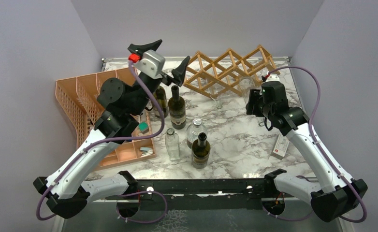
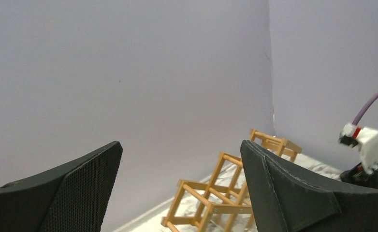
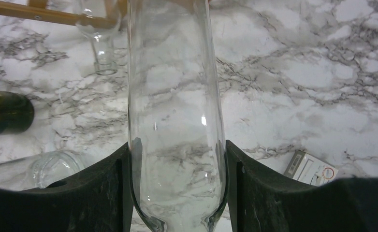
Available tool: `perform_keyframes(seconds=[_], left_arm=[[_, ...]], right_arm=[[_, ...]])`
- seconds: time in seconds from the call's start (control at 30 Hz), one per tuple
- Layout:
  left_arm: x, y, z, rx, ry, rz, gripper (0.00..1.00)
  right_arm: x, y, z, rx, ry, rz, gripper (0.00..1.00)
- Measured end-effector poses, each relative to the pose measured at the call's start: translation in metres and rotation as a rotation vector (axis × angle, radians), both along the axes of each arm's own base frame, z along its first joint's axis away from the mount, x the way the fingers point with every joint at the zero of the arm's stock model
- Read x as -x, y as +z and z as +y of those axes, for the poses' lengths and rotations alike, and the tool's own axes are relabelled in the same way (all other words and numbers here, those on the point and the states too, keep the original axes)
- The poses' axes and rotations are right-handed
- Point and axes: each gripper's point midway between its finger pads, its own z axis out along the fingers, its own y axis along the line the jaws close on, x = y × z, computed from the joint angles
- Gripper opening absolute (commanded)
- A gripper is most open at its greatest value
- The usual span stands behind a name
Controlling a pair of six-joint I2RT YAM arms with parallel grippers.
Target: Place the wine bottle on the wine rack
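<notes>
A clear glass wine bottle [image 3: 175,87] is held between my right gripper's [image 3: 177,150] two black fingers, near its shoulder, above the marble table. From above, the right gripper [image 1: 254,102] holds the bottle [image 1: 247,87] just in front of the wine rack [image 1: 230,67], a light wood lattice of diamond cells at the back. A rack slat shows at the top of the right wrist view [image 3: 32,12]. My left gripper [image 1: 165,58] is open and empty, raised high left of the rack. The rack [image 2: 221,193] shows between its fingers.
Dark green bottles [image 1: 177,108] [image 1: 201,151] and clear bottles [image 1: 172,145] [image 1: 196,129] stand mid-table. Another clear bottle neck [image 3: 100,48] sticks out below the rack. An orange mesh organizer [image 1: 80,96] sits at the left. A small white box [image 1: 280,147] lies at the right.
</notes>
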Motion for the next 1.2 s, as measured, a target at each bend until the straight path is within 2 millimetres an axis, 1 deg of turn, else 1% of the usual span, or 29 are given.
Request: perform_keyframes(seconds=[0.07,0.13,0.23,0.37,0.5,0.63,0.73,0.87,1.0,1.2], left_arm=[[0.005,0.002,0.009,0.061,0.003,0.042,0.99],[0.006,-0.003,0.015,0.099,0.011,0.093,0.99],[0.001,-0.024,0.016,0.119,0.028,0.183,0.99],[-0.006,-0.060,0.012,0.107,0.043,0.314,0.99],[-0.006,-0.083,0.009,0.100,0.039,0.398,0.99],[-0.003,-0.101,0.009,0.091,0.038,0.459,0.99],[0.000,-0.106,0.012,0.089,0.039,0.478,0.99],[0.006,-0.105,0.017,0.096,0.036,0.485,0.99],[0.010,-0.103,0.021,0.101,0.035,0.481,0.99],[0.011,-0.103,0.022,0.100,0.035,0.482,0.99]], right_arm=[[0.001,-0.014,-0.007,-0.003,-0.020,0.032,0.01],[0.003,-0.026,-0.013,-0.001,-0.036,0.054,0.01],[0.007,-0.040,-0.016,-0.002,-0.039,0.077,0.01],[0.005,-0.056,-0.016,-0.020,-0.037,0.093,0.01],[-0.007,-0.068,-0.018,-0.038,-0.052,0.103,0.01],[-0.025,-0.078,-0.019,-0.057,-0.067,0.100,0.01],[-0.037,-0.084,-0.019,-0.071,-0.072,0.096,0.01],[-0.051,-0.088,-0.018,-0.090,-0.073,0.075,0.01],[-0.061,-0.092,-0.018,-0.106,-0.072,0.063,0.01],[-0.074,-0.102,-0.016,-0.137,-0.060,0.033,0.01]])
